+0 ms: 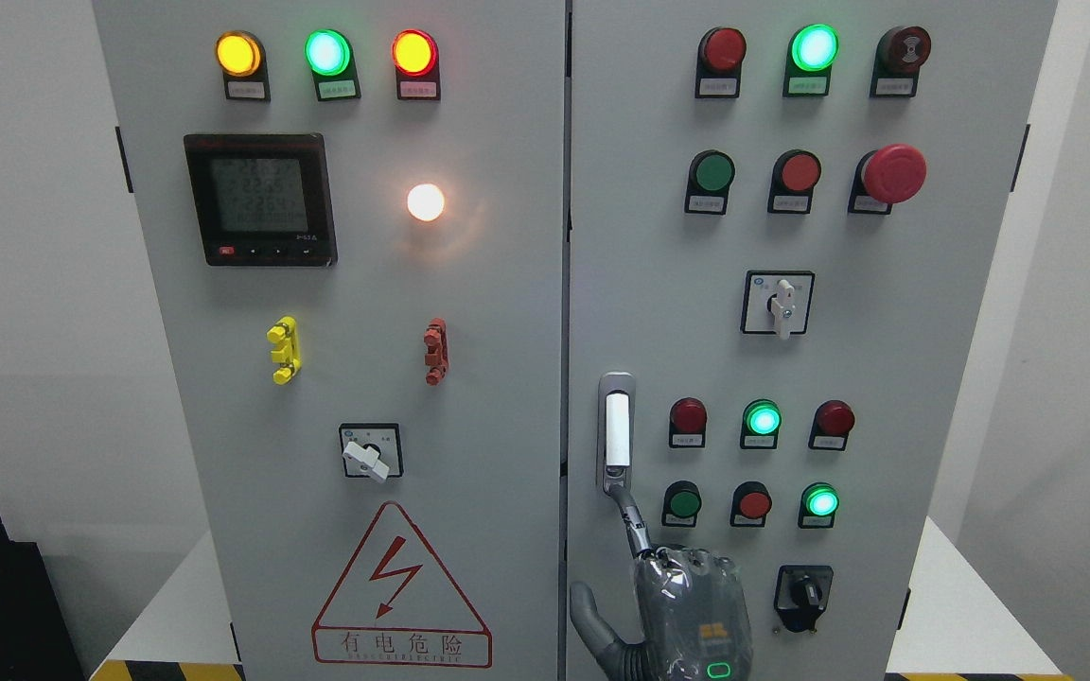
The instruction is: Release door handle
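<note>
1. The door handle [616,432] is a vertical white lever in a grey recessed frame, at the left edge of the cabinet's right door [961,340].
2. One robot hand [687,605] rises from the bottom edge, directly below the door handle. It is the right hand.
3. One extended finger [630,515] reaches the handle's lower end and appears to touch it. The thumb sticks out left; the other fingers seem curled. No full grasp is visible.
4. Risk: a finger hooked in the recess could snag on withdrawal, tugging the door open.
5. Risk: drifting right of the door handle could bump the green pushbutton [683,502].
</note>
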`<action>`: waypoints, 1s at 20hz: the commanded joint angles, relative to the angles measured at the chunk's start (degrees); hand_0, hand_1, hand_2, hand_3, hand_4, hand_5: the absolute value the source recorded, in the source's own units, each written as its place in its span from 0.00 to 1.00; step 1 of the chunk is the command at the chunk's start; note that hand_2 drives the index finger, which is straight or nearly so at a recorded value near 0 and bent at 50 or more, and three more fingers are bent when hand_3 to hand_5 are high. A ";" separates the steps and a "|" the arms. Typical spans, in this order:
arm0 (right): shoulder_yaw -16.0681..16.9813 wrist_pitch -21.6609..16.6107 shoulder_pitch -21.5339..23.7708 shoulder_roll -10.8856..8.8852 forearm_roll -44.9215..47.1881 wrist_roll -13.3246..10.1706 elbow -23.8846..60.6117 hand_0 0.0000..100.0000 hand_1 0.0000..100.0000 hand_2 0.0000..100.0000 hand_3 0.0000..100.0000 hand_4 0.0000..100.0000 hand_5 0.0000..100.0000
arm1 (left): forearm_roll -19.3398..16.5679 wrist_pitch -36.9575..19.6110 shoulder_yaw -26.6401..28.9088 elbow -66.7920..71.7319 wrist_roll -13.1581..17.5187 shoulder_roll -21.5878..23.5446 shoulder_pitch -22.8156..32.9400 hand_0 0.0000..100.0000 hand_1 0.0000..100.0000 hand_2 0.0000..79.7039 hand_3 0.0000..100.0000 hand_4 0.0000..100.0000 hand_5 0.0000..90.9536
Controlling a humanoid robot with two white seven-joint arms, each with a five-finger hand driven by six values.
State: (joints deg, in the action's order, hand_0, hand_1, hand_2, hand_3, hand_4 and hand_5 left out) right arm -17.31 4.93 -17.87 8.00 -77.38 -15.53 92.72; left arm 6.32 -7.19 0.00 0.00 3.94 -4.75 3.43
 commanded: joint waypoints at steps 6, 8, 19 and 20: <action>0.53 -1.24 0.11 0.09 0.30 -3.98 1.41 0.35 0.41 0.22 1.00 1.00 0.99 | 0.01 -0.02 -0.70 -0.88 0.02 0.00 0.00 0.12 0.39 0.00 0.00 0.00 0.00; 0.61 -1.24 0.29 0.09 0.30 -4.25 1.24 0.36 0.41 0.27 1.00 1.00 0.99 | 0.01 -0.02 -0.70 -0.88 0.02 0.00 0.00 0.12 0.39 0.00 0.00 0.00 0.00; 1.41 -1.24 0.38 0.09 0.74 -4.60 1.50 0.51 0.36 0.79 1.00 1.00 0.98 | 0.01 -0.02 -0.70 -0.88 0.02 0.00 0.00 0.12 0.39 0.00 0.00 0.00 0.00; 1.49 -1.24 0.12 0.09 0.83 -4.60 1.59 0.50 0.34 0.88 1.00 1.00 0.97 | 0.01 -0.02 -0.70 -0.88 0.02 0.00 0.00 0.12 0.39 0.00 0.00 0.00 0.00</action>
State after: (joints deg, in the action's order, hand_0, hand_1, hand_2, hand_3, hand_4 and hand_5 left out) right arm -16.43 3.71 -17.41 8.06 -76.78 -20.64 93.89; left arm 6.32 -7.19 0.00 0.00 3.94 -4.75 3.43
